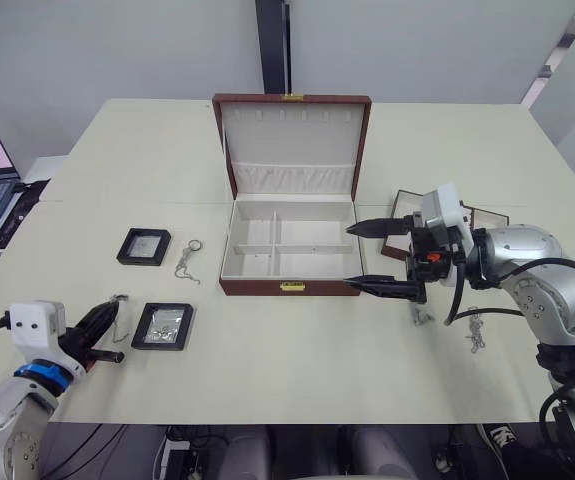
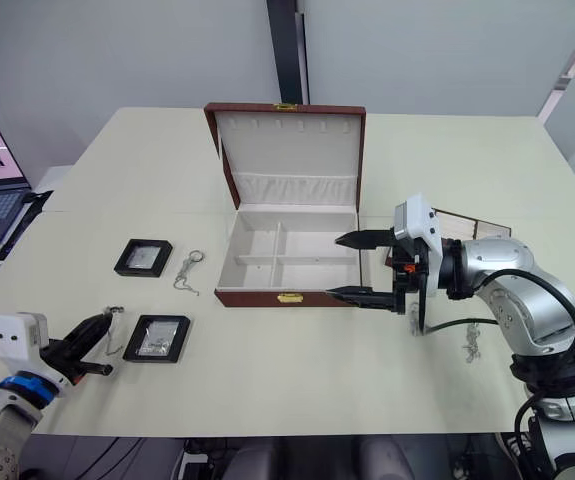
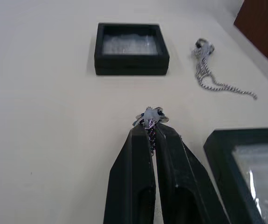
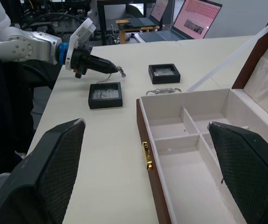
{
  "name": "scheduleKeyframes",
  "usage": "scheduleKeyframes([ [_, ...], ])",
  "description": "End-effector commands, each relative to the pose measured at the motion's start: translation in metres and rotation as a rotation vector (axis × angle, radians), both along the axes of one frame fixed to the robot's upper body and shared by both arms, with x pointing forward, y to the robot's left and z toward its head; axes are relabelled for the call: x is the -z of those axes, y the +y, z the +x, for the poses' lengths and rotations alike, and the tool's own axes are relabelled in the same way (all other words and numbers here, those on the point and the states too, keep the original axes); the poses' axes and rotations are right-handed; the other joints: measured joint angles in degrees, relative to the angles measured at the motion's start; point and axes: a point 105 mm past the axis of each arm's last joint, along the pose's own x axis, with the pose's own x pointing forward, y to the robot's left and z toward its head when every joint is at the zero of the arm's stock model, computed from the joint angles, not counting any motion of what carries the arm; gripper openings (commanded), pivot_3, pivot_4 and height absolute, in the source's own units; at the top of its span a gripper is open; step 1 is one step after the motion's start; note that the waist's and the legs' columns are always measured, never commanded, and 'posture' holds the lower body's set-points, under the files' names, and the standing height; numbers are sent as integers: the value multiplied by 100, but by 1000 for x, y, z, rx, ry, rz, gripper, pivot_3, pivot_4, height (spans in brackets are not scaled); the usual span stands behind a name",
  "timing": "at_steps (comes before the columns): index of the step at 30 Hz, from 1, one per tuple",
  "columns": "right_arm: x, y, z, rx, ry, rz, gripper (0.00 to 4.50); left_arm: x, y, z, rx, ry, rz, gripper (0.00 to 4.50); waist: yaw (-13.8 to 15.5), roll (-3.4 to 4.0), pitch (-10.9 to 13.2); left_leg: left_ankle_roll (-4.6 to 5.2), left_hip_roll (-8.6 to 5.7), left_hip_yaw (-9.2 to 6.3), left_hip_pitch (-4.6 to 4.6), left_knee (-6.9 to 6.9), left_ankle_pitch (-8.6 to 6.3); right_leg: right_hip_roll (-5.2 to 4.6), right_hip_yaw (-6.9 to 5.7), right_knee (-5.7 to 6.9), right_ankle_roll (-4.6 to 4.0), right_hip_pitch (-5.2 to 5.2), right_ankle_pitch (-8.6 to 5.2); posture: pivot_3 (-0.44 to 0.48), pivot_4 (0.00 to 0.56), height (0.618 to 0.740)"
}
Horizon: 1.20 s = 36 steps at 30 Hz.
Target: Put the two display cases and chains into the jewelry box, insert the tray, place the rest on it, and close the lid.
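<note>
- Head views: my left claw (image 1: 107, 322) sits low at the near left of the pale counter (image 1: 297, 390), pinched shut on a thin silver chain (image 1: 119, 300). The open brown wooden jewelry box with white lining (image 1: 289, 250) lies straight ahead of me, to the right of the nearer black square display case (image 1: 163, 326). My right claw (image 1: 369, 258) hovers spread wide at the box's right wall, holding nothing.
- Left wrist view: my fingers (image 3: 136, 177) meet on the chain's clasp; the farther black display case (image 3: 131, 48) lies straight ahead, and a second silver chain (image 3: 213, 74) lies loose beside it.
- Right wrist view: the box's empty compartments lie between my open pads (image 4: 54, 163). I judge the left arm must carry its chain rightward to them.
</note>
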Motion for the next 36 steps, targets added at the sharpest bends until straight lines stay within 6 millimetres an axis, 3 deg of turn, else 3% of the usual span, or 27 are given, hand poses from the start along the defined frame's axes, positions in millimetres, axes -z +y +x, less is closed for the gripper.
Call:
scheduleKeyframes([
  [1, -19, -1, -1, -9, -53, 42, 4500, -34, -6, 3, 26, -81, 16, 16, 0, -1, 1, 0, 1, 0, 0, 0, 0, 1, 0, -1, 0, 0, 0, 0, 150, 740],
  [9, -26, -5, 3, 22, -68, 52, 4500, -64, -36, 16, 123, -149, 11, 16, 2, -1, 1, 0, 0, 0, -1, 0, 0, 2, 0, -1, 0, 0, 0, 0, 150, 740],
  [19, -32, -20, 14, 128, -68, 69, 4500, -92, -94, 48, 298, -228, -7, 16, 8, -2, 1, 0, -1, -1, -4, 0, 1, 4, -1, -1, 0, 0, 0, 0, 150, 740],
  [28, -34, -29, 21, 232, -45, 102, 4500, -95, -133, 79, 409, -257, -35, 16, 0, -2, 1, 0, 0, 3, -3, 1, 1, 8, 4, -2, 0, -1, 0, 0, 150, 740],
  [36, -30, -32, 20, 278, -42, 111, 4500, -95, -153, 106, 435, -295, -17, 16, 18, -4, 2, -1, -2, 6, -6, 2, 1, 7, 3, -3, 0, -2, 0, 0, 150, 740],
])
